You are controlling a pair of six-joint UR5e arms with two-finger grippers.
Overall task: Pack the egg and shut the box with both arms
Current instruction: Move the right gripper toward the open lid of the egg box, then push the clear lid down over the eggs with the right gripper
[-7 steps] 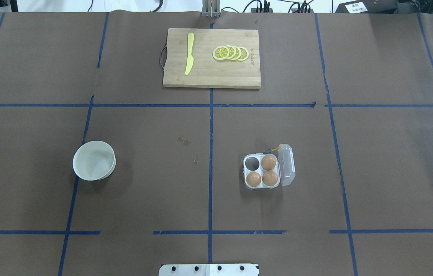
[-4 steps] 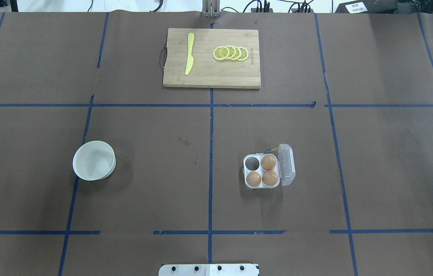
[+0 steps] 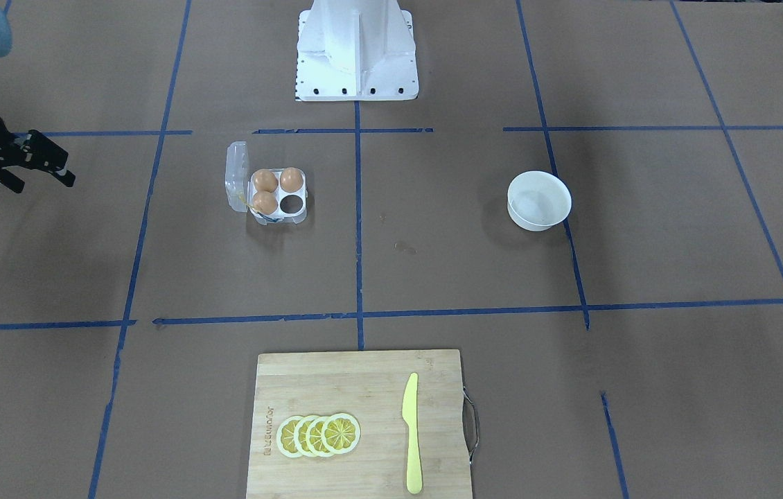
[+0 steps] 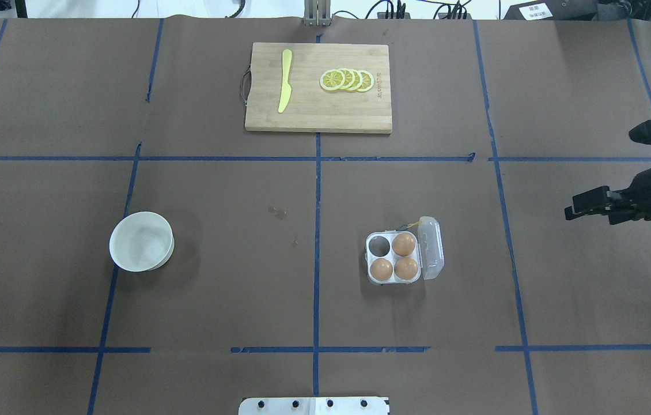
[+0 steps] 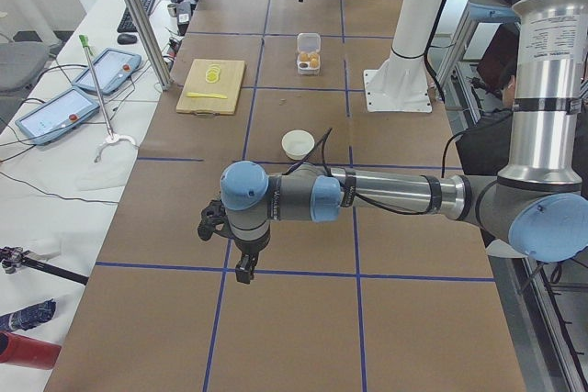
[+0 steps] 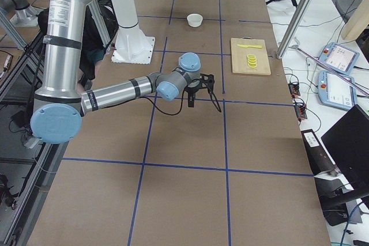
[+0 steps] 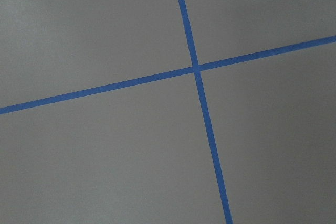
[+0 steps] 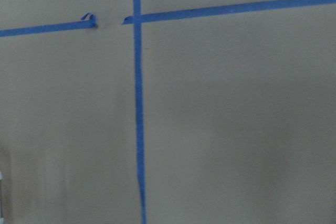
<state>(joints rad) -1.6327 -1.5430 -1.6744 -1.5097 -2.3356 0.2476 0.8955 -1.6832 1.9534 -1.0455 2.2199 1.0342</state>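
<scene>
**Catch the lid's outer edge, gently**

The box [image 4: 393,258] sits on the counter [image 4: 216,288] with three eggs [image 4: 381,269] in it and one cell empty. Its lid [image 4: 432,248] lies open toward the right end effector [image 4: 602,173], which is released and well apart. The left end effector [image 5: 243,271] is released too.

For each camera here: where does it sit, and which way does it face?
Front-facing: across the table, facing the pedestal; right gripper at its left edge.
Overhead: behind and above, looking forward and down; right gripper at its right edge.
Exterior left: table's end; left arm near.
Exterior right: opposite end; right arm near.
Left wrist: down on bare taped table; no body shows.
Right wrist: the same.
Front-facing and overhead share the box, bowl and cutting board.
</scene>
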